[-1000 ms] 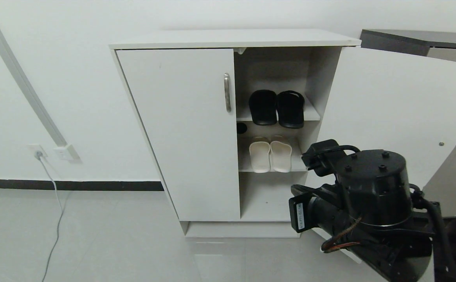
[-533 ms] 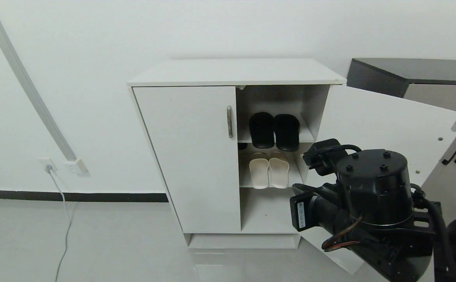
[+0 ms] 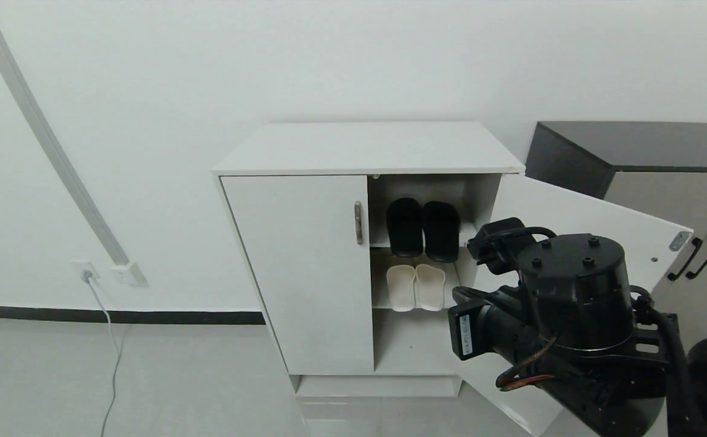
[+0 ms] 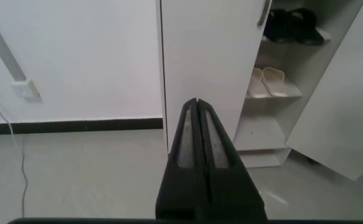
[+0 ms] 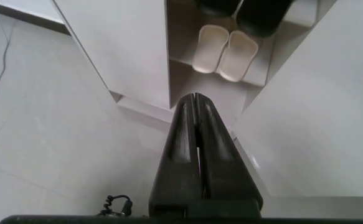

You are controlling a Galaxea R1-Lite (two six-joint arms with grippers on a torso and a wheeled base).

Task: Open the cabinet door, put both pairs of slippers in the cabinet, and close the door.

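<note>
Two pairs of slippers lie inside the white two-door wooden cabinet (image 3: pixel 359 149): the black rubber pair (image 3: pixel 423 227) on the upper shelf and the cream pair (image 3: pixel 416 287) on the shelf below, each pair set side by side. By my reading the step in hand is the last one, closing the door.

The open white door panel (image 3: pixel 571 212) stands swung wide on the robot's right. The other door (image 3: pixel 298 273), with its slim metal handle (image 3: pixel 358 223), is shut.

The left gripper (image 4: pixel 197 107) has its fingers pressed together on nothing and faces the cabinet from well apart. The right gripper (image 5: pixel 195 102) is likewise closed and empty, over the floor before the open compartment.

The next move calls for an arm to get behind the open panel and push it round to the frame.

The floor is pale grey glossy tile (image 3: pixel 147 376). The white wall (image 3: pixel 207 73) carries a black skirting strip (image 3: pixel 116 316), a socket with a grey cable (image 3: pixel 84 271) and a slanting grey conduit (image 3: pixel 43 133). A dark-topped grey sideboard (image 3: pixel 632 145) stands beside the cabinet.
</note>
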